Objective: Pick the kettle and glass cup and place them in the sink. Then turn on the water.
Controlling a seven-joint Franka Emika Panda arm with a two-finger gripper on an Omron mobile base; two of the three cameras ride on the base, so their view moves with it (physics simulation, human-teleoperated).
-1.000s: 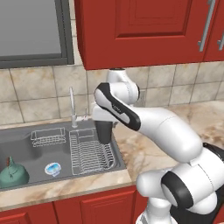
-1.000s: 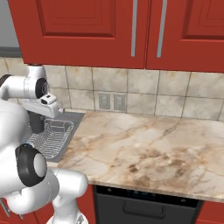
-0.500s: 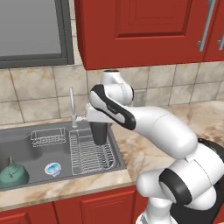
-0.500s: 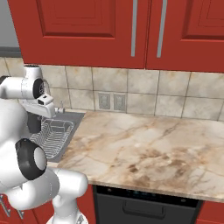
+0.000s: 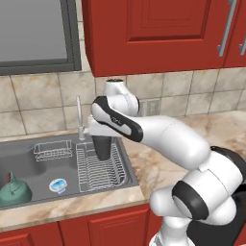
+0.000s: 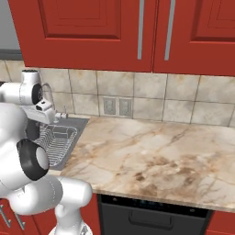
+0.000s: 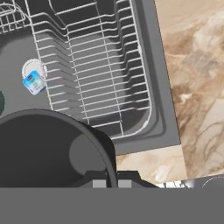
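The glass cup (image 5: 103,146) hung over the wire dish rack (image 5: 98,167) in the sink (image 5: 29,166), pinched in the gripper (image 5: 102,137), whose fingers were closed on its rim. The kettle (image 5: 13,189) sat in the basin's left corner, near a small blue-white round object (image 5: 58,185).

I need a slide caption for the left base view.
Gripper holds the cup above the dish rack; the kettle sits in the sink.

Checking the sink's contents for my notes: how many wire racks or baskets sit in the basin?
2: the wire dish rack at the sink's right end, the small wire basket against its back wall.
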